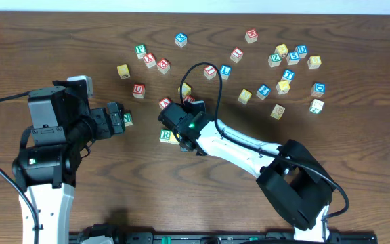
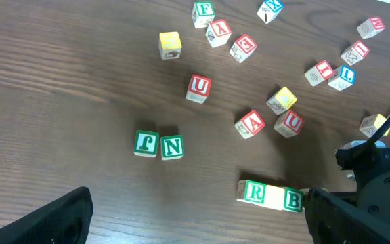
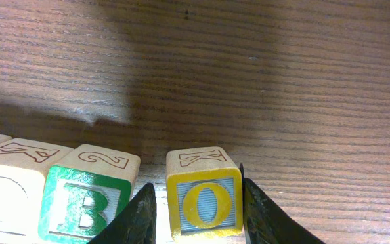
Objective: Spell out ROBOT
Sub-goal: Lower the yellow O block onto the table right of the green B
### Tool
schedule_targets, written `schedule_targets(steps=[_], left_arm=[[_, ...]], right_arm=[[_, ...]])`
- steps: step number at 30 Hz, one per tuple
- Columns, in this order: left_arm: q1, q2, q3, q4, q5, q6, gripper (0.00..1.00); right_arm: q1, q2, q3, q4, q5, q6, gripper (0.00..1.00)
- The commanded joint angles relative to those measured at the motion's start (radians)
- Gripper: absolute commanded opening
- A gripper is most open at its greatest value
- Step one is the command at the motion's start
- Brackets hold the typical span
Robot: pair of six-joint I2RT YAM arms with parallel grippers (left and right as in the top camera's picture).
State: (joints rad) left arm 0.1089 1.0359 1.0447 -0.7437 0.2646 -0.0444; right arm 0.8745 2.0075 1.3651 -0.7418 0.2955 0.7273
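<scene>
- The right gripper [image 3: 198, 196] is down at the dark wooden table [image 1: 46, 41]. Its black fingers [image 3: 141, 217] stand on either side of a small wooden cube with a yellow O [image 3: 204, 203].
- The jaws are slightly apart. One finger lies against the cube's side, and a thin gap shows at the other.
- That O cube rests on the table just beside a green-lettered B cube [image 3: 83, 207], with a narrow gap between them.
- Beyond the B, a pale yellow-faced cube [image 3: 9, 200] touches it, and a green-lettered R cube [image 2: 254, 192] ends the row.
- The left gripper [image 1: 119, 118] is spread wide and holds nothing. It is near a touching pair of green N [image 2: 172, 147] and green J [image 2: 145, 143] cubes.
- Blue-lettered cubes [image 1: 263, 90] lie in the loose scatter, and their letters are too small to pick out a T.
</scene>
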Motion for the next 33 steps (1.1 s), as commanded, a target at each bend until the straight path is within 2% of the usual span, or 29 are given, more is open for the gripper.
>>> schedule_targets(steps=[1,33], left_arm=[[0.004,0.002,0.022,0.0,0.012,0.014,0.98],[0.004,0.002,0.022,0.0,0.012,0.014,0.98]], right_arm=[[0.004,0.008,-0.008,-0.002,0.006,0.013,0.34],[0.004,0.008,-0.025,0.024,0.039,0.025,0.34]])
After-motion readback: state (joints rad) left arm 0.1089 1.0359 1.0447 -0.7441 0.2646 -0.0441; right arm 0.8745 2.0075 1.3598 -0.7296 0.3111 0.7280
